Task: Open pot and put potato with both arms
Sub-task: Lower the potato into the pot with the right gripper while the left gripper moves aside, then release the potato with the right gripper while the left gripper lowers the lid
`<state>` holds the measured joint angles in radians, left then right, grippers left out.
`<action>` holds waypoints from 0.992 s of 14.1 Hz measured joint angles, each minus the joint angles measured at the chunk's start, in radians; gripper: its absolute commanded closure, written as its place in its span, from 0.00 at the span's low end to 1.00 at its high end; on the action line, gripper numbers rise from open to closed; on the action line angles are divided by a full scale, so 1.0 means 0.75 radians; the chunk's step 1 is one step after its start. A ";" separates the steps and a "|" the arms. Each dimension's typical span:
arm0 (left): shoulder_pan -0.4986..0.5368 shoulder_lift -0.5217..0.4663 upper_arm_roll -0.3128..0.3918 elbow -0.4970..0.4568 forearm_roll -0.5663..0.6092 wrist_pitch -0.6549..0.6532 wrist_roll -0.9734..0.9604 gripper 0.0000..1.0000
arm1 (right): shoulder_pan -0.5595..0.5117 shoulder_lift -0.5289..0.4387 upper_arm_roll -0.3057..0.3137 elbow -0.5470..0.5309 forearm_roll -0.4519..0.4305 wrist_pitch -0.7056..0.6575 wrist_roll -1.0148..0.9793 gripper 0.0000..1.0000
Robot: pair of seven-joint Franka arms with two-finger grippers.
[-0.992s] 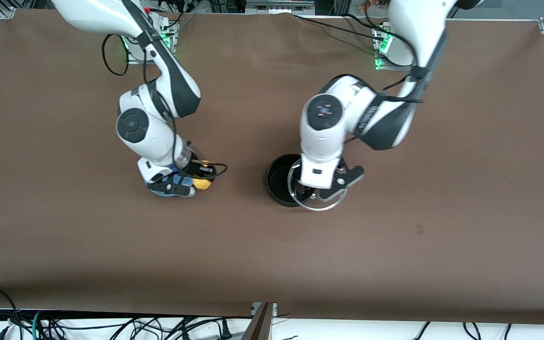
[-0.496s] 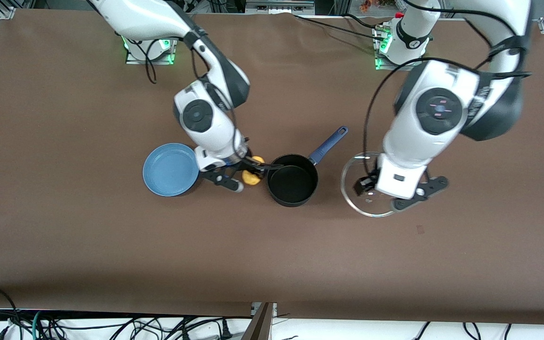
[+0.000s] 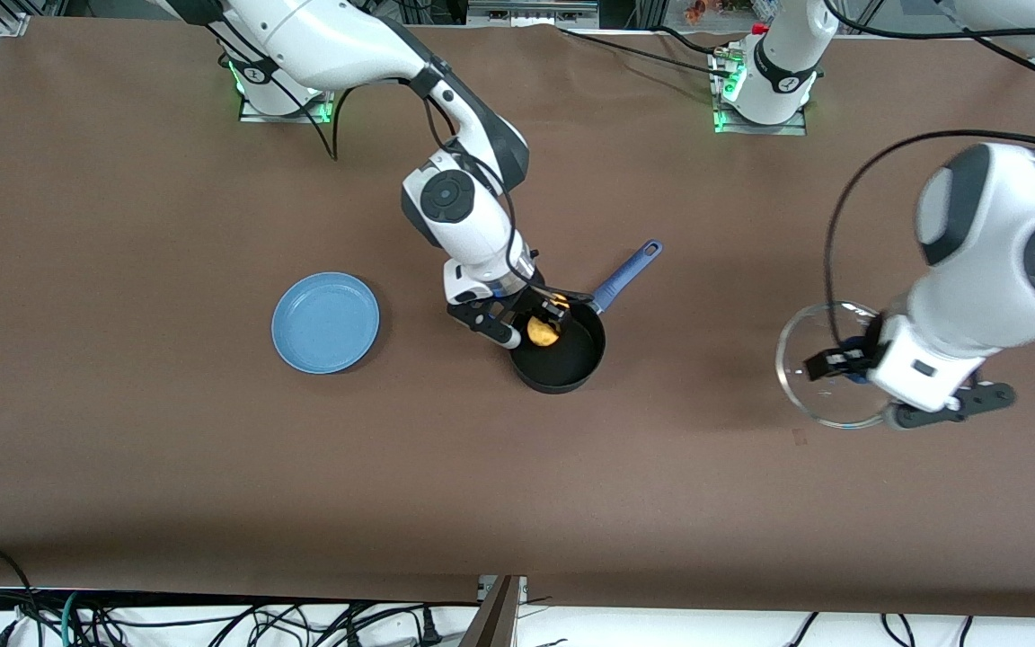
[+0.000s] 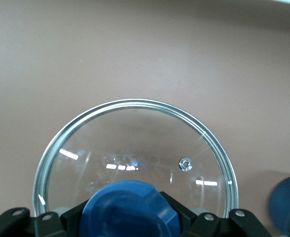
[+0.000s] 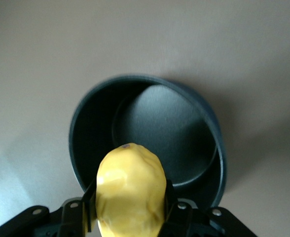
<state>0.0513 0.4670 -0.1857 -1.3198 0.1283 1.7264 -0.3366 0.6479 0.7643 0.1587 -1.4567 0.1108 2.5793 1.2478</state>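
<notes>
The black pot stands open mid-table, its blue-purple handle pointing toward the robots' bases. My right gripper is shut on the yellow potato and holds it over the pot's rim on the right arm's side. In the right wrist view the potato hangs over the pot's edge. My left gripper is shut on the blue knob of the glass lid, held over bare table toward the left arm's end. The lid's glass takes up the lower middle of the left wrist view.
A flat light-blue plate lies on the brown table beside the pot, toward the right arm's end. Cables run along the table's edge nearest the front camera.
My right gripper has carried the potato from beside the plate to over the pot. My left gripper has carried the lid off the pot and away toward the left arm's end.
</notes>
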 measured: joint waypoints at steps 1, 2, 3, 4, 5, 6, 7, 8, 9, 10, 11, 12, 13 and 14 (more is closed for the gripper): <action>0.044 0.000 0.000 -0.011 -0.027 0.009 0.069 0.75 | 0.008 0.016 0.000 0.001 0.000 0.005 0.004 0.57; 0.081 0.000 0.000 -0.028 -0.051 0.029 0.123 0.75 | 0.011 0.029 -0.001 0.002 0.000 0.007 0.005 0.44; 0.111 0.000 0.000 -0.056 -0.065 0.064 0.167 0.75 | 0.014 0.039 -0.001 0.004 0.000 0.007 0.005 0.36; 0.132 0.000 -0.001 -0.093 -0.071 0.112 0.194 0.75 | 0.018 0.048 -0.001 0.004 0.000 0.008 0.005 0.11; 0.142 -0.002 -0.001 -0.140 -0.072 0.171 0.206 0.75 | 0.021 0.054 -0.001 0.005 0.000 0.008 0.005 0.00; 0.146 -0.006 -0.001 -0.198 -0.072 0.247 0.211 0.75 | 0.023 0.057 -0.002 0.005 -0.001 0.008 0.004 0.00; 0.146 -0.017 -0.002 -0.274 -0.072 0.340 0.211 0.75 | 0.024 0.058 -0.003 0.006 -0.006 0.008 0.003 0.00; 0.146 -0.035 -0.003 -0.362 -0.072 0.439 0.211 0.75 | 0.024 0.058 -0.005 0.011 -0.011 0.007 0.002 0.00; 0.146 -0.058 -0.004 -0.464 -0.072 0.548 0.211 0.75 | 0.024 0.056 -0.010 0.023 -0.015 -0.007 0.001 0.00; 0.146 -0.081 -0.004 -0.561 -0.072 0.648 0.211 0.75 | 0.022 0.051 -0.017 0.047 -0.018 -0.057 -0.004 0.00; 0.148 -0.100 -0.004 -0.645 -0.072 0.733 0.211 0.75 | 0.015 0.042 -0.028 0.090 -0.020 -0.152 -0.019 0.00; 0.153 -0.117 -0.004 -0.725 -0.072 0.812 0.211 0.75 | -0.001 0.030 -0.038 0.152 -0.022 -0.288 -0.064 0.00; 0.159 -0.131 -0.004 -0.796 -0.072 0.886 0.211 0.75 | -0.027 0.017 -0.044 0.217 -0.022 -0.438 -0.139 0.00; 0.165 -0.143 -0.004 -0.861 -0.072 0.961 0.211 0.75 | -0.062 0.002 -0.046 0.276 -0.023 -0.589 -0.240 0.00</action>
<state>0.1747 0.3595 -0.1886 -1.9659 0.0742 2.4471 -0.1785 0.6017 0.7655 0.1241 -1.2494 0.0937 2.1372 1.0677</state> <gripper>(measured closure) 0.555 0.000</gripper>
